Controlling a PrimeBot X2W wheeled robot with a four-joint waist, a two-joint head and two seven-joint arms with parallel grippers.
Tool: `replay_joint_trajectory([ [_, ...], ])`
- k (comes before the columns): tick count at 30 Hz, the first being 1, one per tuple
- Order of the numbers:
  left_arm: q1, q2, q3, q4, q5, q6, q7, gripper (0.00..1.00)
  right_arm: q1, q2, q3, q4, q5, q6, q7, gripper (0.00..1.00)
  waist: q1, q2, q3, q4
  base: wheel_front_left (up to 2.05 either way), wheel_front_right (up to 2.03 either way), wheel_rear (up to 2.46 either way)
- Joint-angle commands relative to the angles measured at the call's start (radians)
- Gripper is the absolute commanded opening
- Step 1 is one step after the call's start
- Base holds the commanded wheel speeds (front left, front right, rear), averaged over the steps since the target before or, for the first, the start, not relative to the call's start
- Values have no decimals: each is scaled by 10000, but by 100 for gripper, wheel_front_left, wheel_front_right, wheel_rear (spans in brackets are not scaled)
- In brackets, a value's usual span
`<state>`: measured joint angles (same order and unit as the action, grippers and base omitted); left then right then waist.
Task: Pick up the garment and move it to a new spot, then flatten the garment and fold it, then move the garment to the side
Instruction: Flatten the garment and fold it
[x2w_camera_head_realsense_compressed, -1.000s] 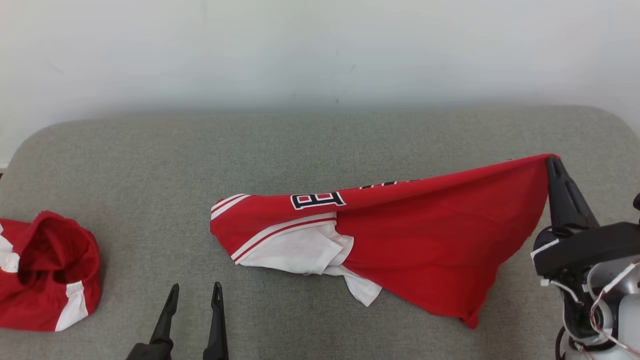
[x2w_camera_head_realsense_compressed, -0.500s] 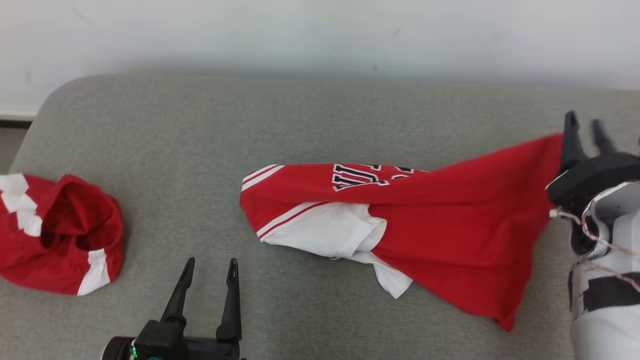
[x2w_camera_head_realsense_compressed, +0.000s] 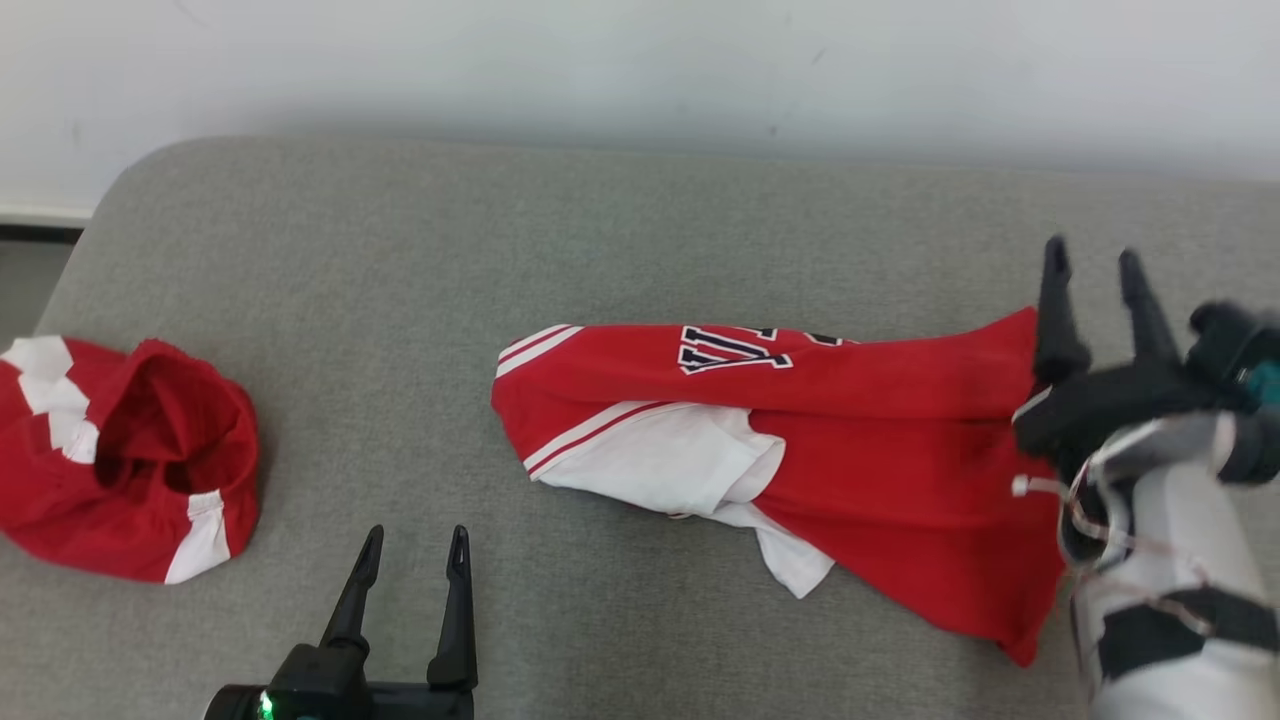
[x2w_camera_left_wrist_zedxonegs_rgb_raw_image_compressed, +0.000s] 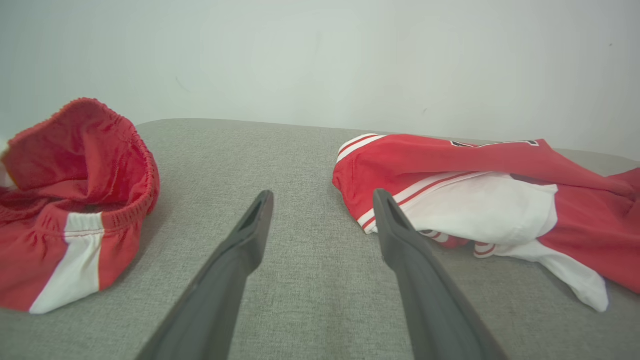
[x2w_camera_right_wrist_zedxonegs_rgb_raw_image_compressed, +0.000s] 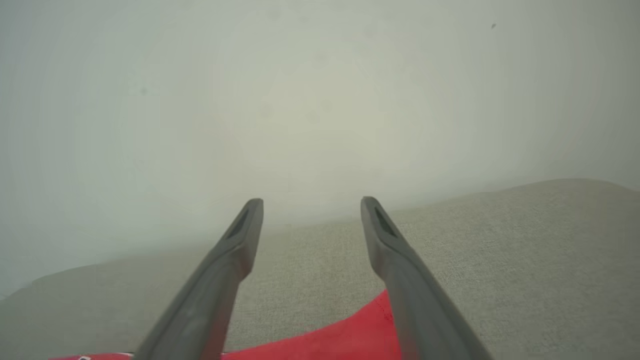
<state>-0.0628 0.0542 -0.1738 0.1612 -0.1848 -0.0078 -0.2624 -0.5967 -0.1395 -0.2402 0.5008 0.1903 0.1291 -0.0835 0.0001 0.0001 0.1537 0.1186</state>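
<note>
The garment (x2w_camera_head_realsense_compressed: 880, 440) is a red jersey with white panels and dark lettering, lying crumpled across the middle and right of the grey cushion; it also shows at the right of the left wrist view (x2w_camera_left_wrist_zedxonegs_rgb_raw_image_compressed: 475, 200). My right gripper (x2w_camera_head_realsense_compressed: 1092, 255) stands open just past the jersey's right edge, nothing between its fingers. In the right wrist view the open fingers (x2w_camera_right_wrist_zedxonegs_rgb_raw_image_compressed: 311, 201) point over the cushion, with a red hem (x2w_camera_right_wrist_zedxonegs_rgb_raw_image_compressed: 340, 340) below them. My left gripper (x2w_camera_head_realsense_compressed: 416, 532) is open near the front edge, left of the jersey, and its empty fingers (x2w_camera_left_wrist_zedxonegs_rgb_raw_image_compressed: 322, 195) point at bare cushion.
A second red and white garment (x2w_camera_head_realsense_compressed: 120, 460), bunched with an elastic opening, sits at the far left of the grey cushion (x2w_camera_head_realsense_compressed: 600, 230) and at the left of the left wrist view (x2w_camera_left_wrist_zedxonegs_rgb_raw_image_compressed: 75, 190). A pale wall runs behind the cushion's back edge.
My right gripper has opened and let go of the jersey's corner, which has dropped onto the cushion. The head camera has shifted. The left gripper stays open.
</note>
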Motion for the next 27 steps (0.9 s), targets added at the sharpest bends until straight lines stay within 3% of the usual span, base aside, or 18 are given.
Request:
replay_joint_trajectory([
  [1, 147, -18, 30, 76, -13, 26, -36, 100, 678, 135, 217, -452, 158, 31, -92, 100, -1, -1, -397, -396, 0, 0, 0],
  [8, 405, -21, 146, 114, -55, 32, -36, 100, 3479, 689, 585, -2879, -103, 31, -514, 100, -1, -1, -706, -914, 0, 0, 0],
  [13, 576, -26, 252, 165, -71, 60, -36, 100, 5155, 901, 839, -3928, -646, 33, -581, 100, -1, -1, -943, -1172, 0, 0, 0],
  [27, 825, -37, 231, 556, -269, 63, -36, 100, 6501, 905, 1545, -4116, -20, 31, -546, 100, -1, -1, -1377, -1465, 0, 0, 0],
])
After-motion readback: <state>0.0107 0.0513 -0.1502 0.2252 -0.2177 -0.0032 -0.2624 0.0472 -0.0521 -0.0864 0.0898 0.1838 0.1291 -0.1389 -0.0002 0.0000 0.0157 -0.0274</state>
